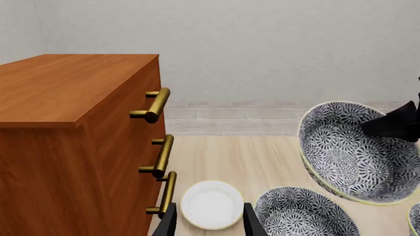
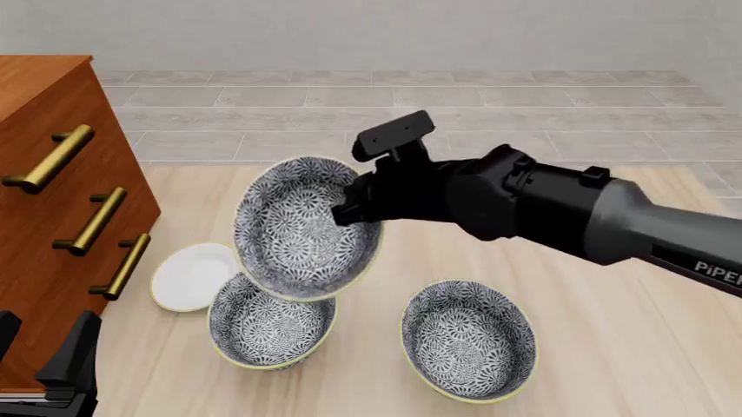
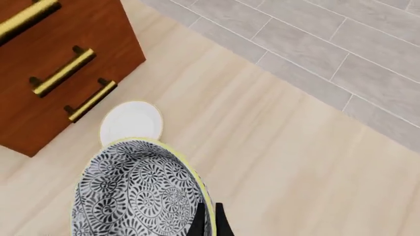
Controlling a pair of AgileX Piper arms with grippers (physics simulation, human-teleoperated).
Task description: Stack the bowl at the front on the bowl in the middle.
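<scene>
Three patterned bowls show in the front view: the right claw [image 2: 357, 213] pinches the rim of the bowl at the front [image 2: 304, 228], tilted in the air at frame centre-left. Directly below it on the counter [image 2: 603, 261] sits the bowl in the middle [image 2: 270, 328]; the left claw [image 1: 208, 223], low in the frame, stands wide and empty.

Cut off by the lower edge of the right wrist view: the held bowl [image 3: 139, 189] and the right gripper [image 3: 208, 223], with only the tips of its fingers [image 3: 197, 220] showing at the rim. In the front view, hidden behind that tilted bowl: the far rim of the bowl under it [image 2: 273, 334] and one side of the white plate [image 2: 186, 278]. Cropped at that view's lower left corner: the left gripper [image 2: 41, 347]; at its left edge, the cabinet [image 2: 58, 287]; at its right edge, the right arm [image 2: 557, 208]. In the left wrist view, sliced by the frame: a third bowl [image 1: 414, 223], a mere sliver
</scene>
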